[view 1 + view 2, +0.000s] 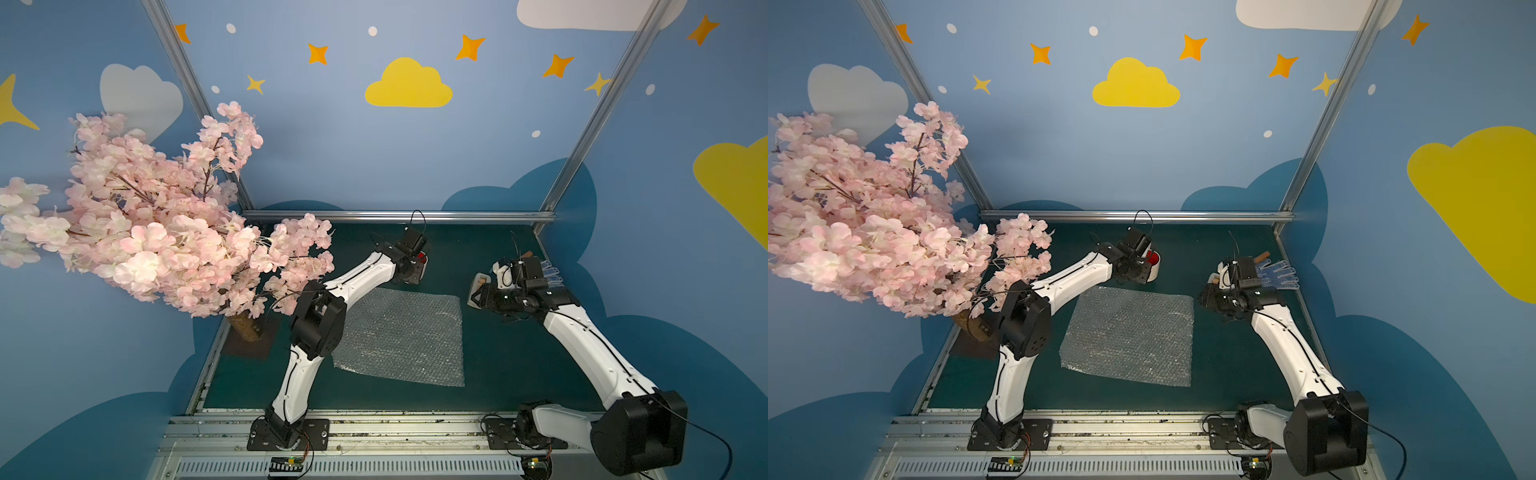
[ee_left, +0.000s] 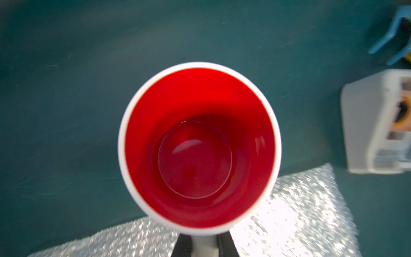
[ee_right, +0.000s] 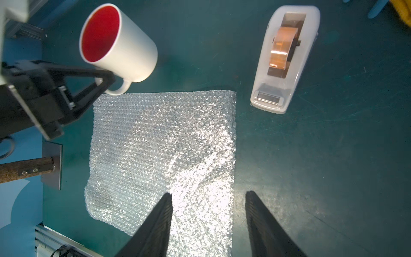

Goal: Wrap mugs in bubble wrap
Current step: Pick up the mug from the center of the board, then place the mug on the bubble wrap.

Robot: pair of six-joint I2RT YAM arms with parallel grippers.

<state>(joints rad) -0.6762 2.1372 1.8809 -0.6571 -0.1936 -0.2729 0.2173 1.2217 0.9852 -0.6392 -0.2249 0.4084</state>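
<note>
Table: you have a dark green mat (image 1: 498,374), scuffed in the wrist views.
Middle: your bubble wrap (image 1: 401,336) lies flat on it, one sheet.
Far right: your tape dispenser (image 3: 287,57) stands just beside the wrap's corner; dotted gloves (image 1: 1277,274) lie near the right edge.
Left edge: the blossom tree's base plate (image 1: 249,343) sits there.

1. The mug (image 3: 124,46), white outside and glossy red inside, is held by its loop handle, tilted with its mouth facing up, just beyond the sheet's far edge.
2. The bubble wrap (image 1: 401,336), clear and silvery, lies flat mid-table, roughly square.
</note>
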